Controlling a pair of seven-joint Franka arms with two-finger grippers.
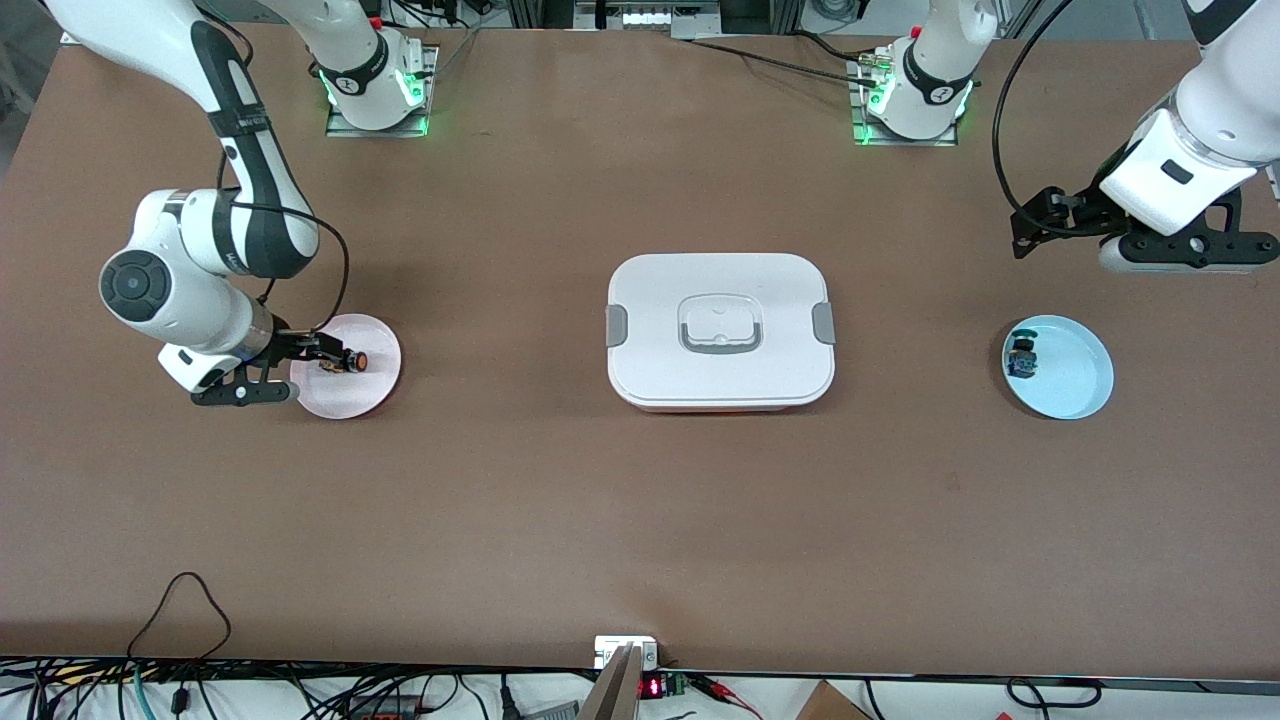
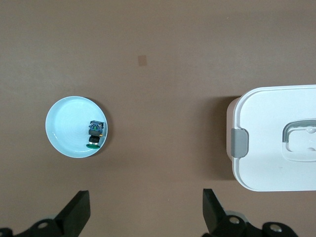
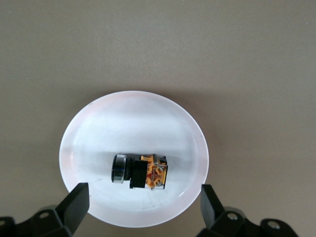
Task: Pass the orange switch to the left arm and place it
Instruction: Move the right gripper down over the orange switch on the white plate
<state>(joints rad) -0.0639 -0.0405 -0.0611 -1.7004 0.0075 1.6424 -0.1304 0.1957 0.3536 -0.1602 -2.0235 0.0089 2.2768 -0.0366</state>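
The orange switch (image 1: 348,360) lies on its side on a pink plate (image 1: 352,397) toward the right arm's end of the table. My right gripper (image 1: 318,352) is open and empty, low over that plate and just short of the switch. In the right wrist view the switch (image 3: 140,171) lies on the plate (image 3: 133,123), just ahead of my open right gripper (image 3: 143,207). The white box (image 1: 720,330) stands shut at the table's middle. My left gripper (image 1: 1035,222) is open and empty, up in the air over the table near the light blue plate.
A light blue plate (image 1: 1075,380) toward the left arm's end holds a blue-green switch (image 1: 1022,357). The left wrist view shows that plate (image 2: 64,123), that switch (image 2: 95,133), the box (image 2: 276,143) and my left gripper (image 2: 145,215). Bare brown table lies between the plates and the box.
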